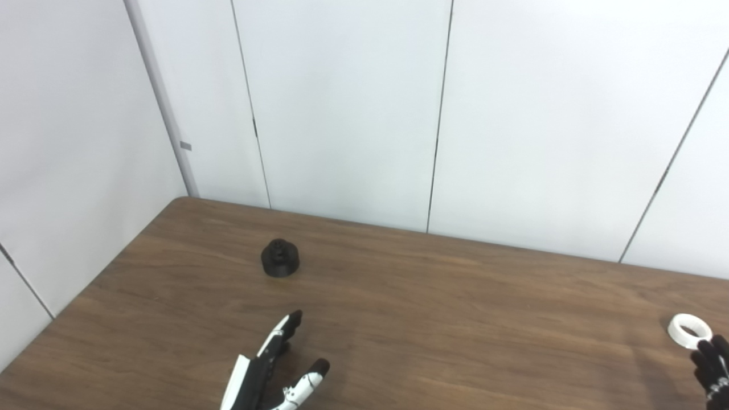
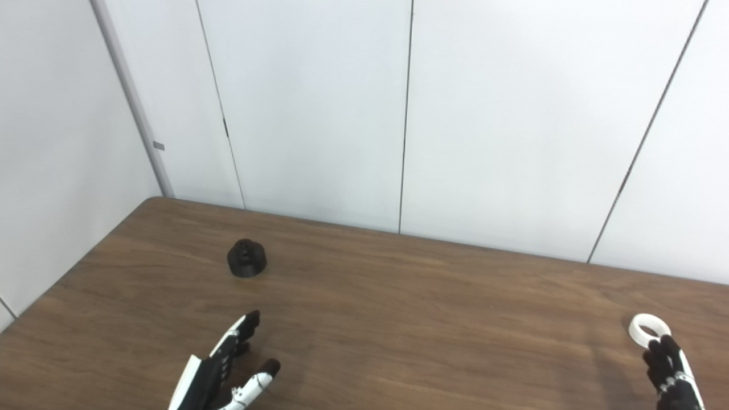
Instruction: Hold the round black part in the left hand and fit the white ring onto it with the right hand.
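1. Left eye view: you've got the round black part (image 1: 280, 258) sitting upright on the wooden table (image 1: 433, 319), far-left area, near the wall panels (image 1: 342, 114). Your left hand (image 1: 273, 370) comes in at the bottom edge, below the part and well apart from it; fingers spread, thumb off to the side, holding nothing. The white ring (image 1: 689, 330) lies flat at the far right of the table. Your right hand (image 1: 712, 370) is mostly cut off by the frame corner; only dark fingertips (image 1: 706, 356) show, just beside the ring's near edge. Can't tell if they touch it.

2. Right eye view: same layout, but you see more of the right hand: fingers extended and slightly apart, tips right at the ring's near rim, nothing gripped. Left hand's fingers are splayed, palm over bare table. Black part and ring are well apart, on opposite sides.
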Robot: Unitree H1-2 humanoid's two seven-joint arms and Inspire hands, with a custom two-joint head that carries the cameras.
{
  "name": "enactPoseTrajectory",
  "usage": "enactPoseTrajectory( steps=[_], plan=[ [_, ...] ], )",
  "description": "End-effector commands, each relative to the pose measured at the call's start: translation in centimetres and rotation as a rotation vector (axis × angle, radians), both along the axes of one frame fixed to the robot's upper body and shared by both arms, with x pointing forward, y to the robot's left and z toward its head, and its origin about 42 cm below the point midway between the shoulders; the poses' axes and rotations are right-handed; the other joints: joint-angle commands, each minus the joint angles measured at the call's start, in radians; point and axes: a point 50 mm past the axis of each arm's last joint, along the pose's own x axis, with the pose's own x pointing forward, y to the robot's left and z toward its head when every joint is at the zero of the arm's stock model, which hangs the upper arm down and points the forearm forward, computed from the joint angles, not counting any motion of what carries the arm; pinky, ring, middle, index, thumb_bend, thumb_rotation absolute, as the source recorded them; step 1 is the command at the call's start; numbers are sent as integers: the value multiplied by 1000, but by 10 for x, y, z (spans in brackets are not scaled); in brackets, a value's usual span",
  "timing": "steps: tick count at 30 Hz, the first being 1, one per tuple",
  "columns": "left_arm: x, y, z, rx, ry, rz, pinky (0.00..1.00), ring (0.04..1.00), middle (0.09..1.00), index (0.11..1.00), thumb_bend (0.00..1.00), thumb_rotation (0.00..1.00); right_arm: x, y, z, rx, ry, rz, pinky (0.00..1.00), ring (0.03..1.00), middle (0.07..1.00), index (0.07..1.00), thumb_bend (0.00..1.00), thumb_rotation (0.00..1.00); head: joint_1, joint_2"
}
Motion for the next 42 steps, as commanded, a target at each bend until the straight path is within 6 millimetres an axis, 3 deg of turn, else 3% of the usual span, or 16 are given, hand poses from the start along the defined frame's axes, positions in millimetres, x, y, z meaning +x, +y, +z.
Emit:
enactPoseTrajectory(
  steps=[1, 3, 6, 9, 11, 15, 25, 34, 42],
  plan=[
    [18, 2, 27, 1, -112, 28, 904, 952, 956, 948, 752, 364, -21, 6, -37, 40, 123, -20, 1000, 960, 970, 983, 445, 1000, -1, 3],
    [24, 8, 36, 27, -137, 49, 851, 956, 961, 946, 771, 302, -22, 6, -37, 39, 122, -22, 1000, 959, 969, 981, 450, 1000, -3, 5],
    [34, 21, 52, 131, -164, 88, 984, 972, 939, 924, 827, 269, -22, 6, -37, 39, 117, -25, 1000, 957, 970, 981, 436, 1000, -6, 9],
    [44, 35, 69, 281, -147, 127, 999, 961, 918, 918, 897, 378, -22, 6, -38, 52, 121, -24, 1000, 962, 970, 979, 466, 1000, -6, 12],
    [50, 43, 78, 340, -141, 139, 934, 932, 917, 918, 898, 368, -22, 6, -37, 69, 127, -24, 1000, 975, 976, 986, 494, 1000, -5, 14],
    [63, 55, 87, 393, -107, 168, 903, 930, 925, 915, 915, 382, -23, 7, -34, 81, 137, -16, 1000, 989, 989, 999, 504, 1000, -6, 18],
    [103, 91, 90, 510, -13, 198, 903, 961, 941, 901, 926, 359, -25, 8, -32, 81, 138, -19, 1000, 990, 990, 1000, 469, 1000, -9, 28],
    [138, 109, 87, 596, 65, 199, 877, 969, 931, 887, 975, 390, -26, 8, -33, 94, 141, -20, 1000, 982, 984, 997, 484, 1000, -12, 32],
    [166, 115, 78, 711, 96, 201, 998, 953, 900, 851, 968, 407, -29, 8, -32, 91, 146, -22, 1000, 980, 983, 999, 479, 1000, -13, 41]
  ],
)
